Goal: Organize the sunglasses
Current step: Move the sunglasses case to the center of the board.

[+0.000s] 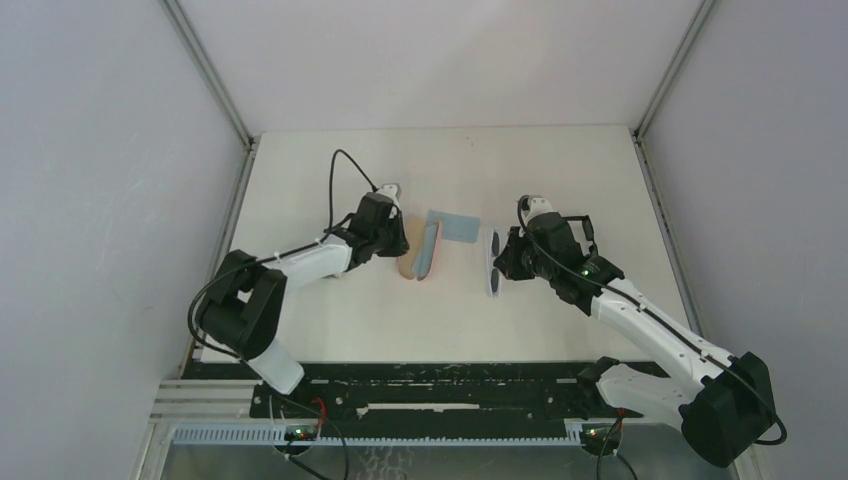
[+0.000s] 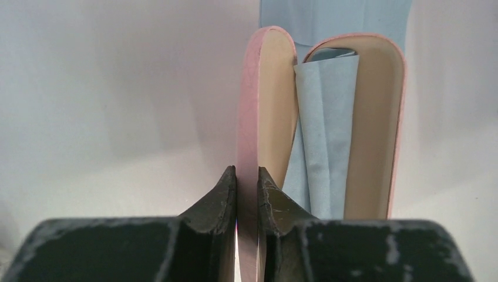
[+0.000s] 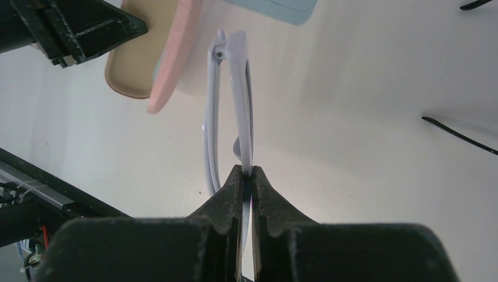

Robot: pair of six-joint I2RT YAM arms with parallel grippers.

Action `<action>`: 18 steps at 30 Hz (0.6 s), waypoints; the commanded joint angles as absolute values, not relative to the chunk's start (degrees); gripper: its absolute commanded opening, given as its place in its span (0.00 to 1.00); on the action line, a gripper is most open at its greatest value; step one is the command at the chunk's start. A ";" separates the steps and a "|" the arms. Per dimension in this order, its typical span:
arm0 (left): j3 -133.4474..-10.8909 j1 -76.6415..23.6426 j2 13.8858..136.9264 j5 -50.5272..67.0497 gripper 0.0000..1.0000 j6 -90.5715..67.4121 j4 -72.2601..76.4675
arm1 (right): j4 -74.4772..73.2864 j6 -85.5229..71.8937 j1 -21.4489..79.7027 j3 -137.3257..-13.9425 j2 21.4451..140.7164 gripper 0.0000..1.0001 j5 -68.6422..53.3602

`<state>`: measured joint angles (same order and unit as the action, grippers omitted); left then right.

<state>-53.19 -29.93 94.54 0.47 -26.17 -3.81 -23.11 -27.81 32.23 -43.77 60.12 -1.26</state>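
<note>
Overhead: left gripper (image 1: 397,238) sits at the left side of the open pink case (image 1: 407,268), with a blue cloth (image 1: 428,255) lying inside it. The sunglasses (image 1: 493,262) are just right of the case, held by the right gripper (image 1: 507,262). Left wrist: jaws pinched on the case's upright pink wall. Right wrist: jaws closed on the pale-framed glasses, folded, seen edge-on. Step judged: transfer to case. Next move needs a leftward carry, glasses aligned lengthwise, lowered onto the cloth.

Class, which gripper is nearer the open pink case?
Left. The left gripper pinches one shell of the pink case; the right gripper holds the sunglasses off to the case's right, not touching it.
</note>
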 commanded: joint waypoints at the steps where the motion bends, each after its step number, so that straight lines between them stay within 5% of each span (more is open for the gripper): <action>1: -53.22 -32.46 87.99 -6.40 0.10 -24.11 -6.88 | -22.14 -27.31 32.50 -43.99 59.09 0.00 -0.34; 18: -60.53 -48.50 86.28 -38.89 0.09 -23.02 -34.04 | -22.43 -27.81 32.71 -41.40 57.09 0.00 0.09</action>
<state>-54.83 -45.39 86.06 -26.87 -22.90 -27.66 -23.88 -27.81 32.38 -41.80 58.63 -0.47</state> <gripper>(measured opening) 0.179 0.018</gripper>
